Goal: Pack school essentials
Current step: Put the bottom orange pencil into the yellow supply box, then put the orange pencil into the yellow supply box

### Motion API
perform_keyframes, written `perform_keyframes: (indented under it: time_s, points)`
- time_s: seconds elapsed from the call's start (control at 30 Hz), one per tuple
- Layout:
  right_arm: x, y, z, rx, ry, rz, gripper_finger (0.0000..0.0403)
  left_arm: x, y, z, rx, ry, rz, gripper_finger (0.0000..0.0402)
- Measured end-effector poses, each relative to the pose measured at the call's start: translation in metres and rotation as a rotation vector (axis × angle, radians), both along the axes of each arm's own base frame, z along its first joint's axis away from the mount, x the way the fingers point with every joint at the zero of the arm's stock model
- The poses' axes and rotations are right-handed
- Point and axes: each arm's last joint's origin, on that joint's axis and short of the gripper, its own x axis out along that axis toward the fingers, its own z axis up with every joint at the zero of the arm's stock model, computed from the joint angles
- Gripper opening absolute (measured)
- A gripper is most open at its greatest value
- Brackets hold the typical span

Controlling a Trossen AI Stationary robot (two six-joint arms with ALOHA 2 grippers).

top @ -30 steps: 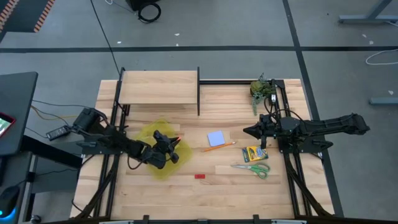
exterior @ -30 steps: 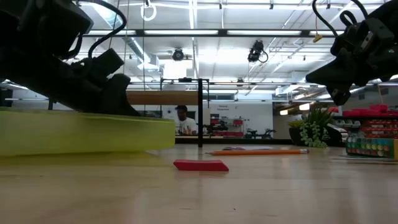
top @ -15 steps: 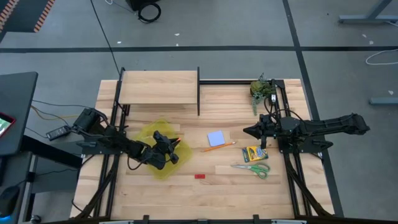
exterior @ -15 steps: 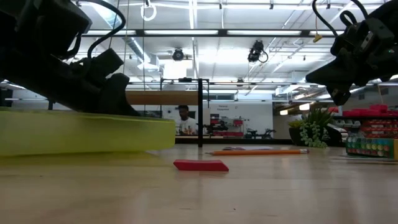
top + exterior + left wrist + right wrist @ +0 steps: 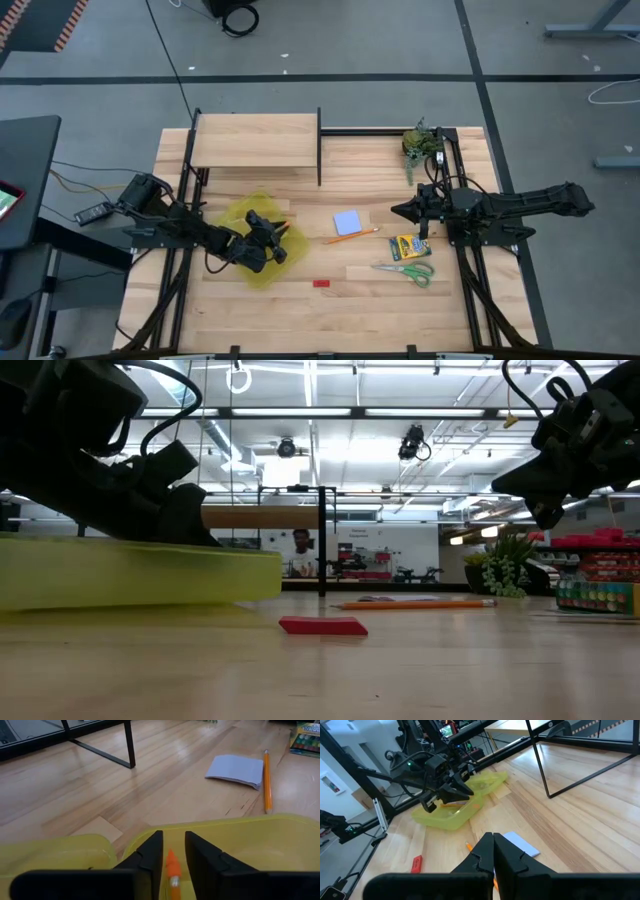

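The main risk here is the orange pencil (image 5: pixel 172 870) tipping out over the wall of the yellow pouch (image 5: pixel 262 270) instead of dropping flat inside, which a sideways drift of the arm during release could cause; the light pouch could also be skidding across the wooden table (image 5: pixel 340 300) if the fingers are catching its rim. The left gripper (image 5: pixel 173 865) is hanging just over the pouch's open mouth, and its jaws are standing a narrow gap apart with the pencil between them; whether they are pinching it or letting go, I cannot tell. The right gripper (image 5: pixel 493 851) is waiting well off to the pouch's far side, above the remaining items, with its jaws pressed together and holding nothing. Beside the pouch, another pencil (image 5: pixel 350 234) and the blue note pad (image 5: pixel 347 221) are lying close together, the red eraser (image 5: pixel 321 283) is sitting just in front of it, and the crayon box (image 5: pixel 405 247) and scissors (image 5: pixel 406 270) are lying farther off, all unpacked.
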Motion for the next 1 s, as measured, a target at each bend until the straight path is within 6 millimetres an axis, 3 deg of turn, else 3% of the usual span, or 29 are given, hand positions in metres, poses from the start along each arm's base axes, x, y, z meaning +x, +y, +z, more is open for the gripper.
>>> perform_keyframes:
  time_s: [0.27, 0.47, 0.67, 1.0]
  points:
    - [0.000, 0.000, 0.000, 0.000, 0.000, 0.000, 0.0010, 0.000, 0.000, 0.000, -0.001, -0.002, 0.000, 0.0115]
    - [0.000, 0.000, 0.000, 0.000, 0.000, 0.000, 0.0010, 0.006, -0.003, 0.011, 0.004, -0.059, -0.023, 0.0109]
    - [0.000, 0.000, 0.000, 0.000, 0.000, 0.000, 0.0010, 0.024, -0.007, 0.023, 0.009, -0.029, -0.147, 0.0089]
    - [0.000, 0.000, 0.000, 0.000, 0.000, 0.000, 0.0010, 0.056, 0.012, 0.038, 0.035, 0.003, -0.267, 0.0069]
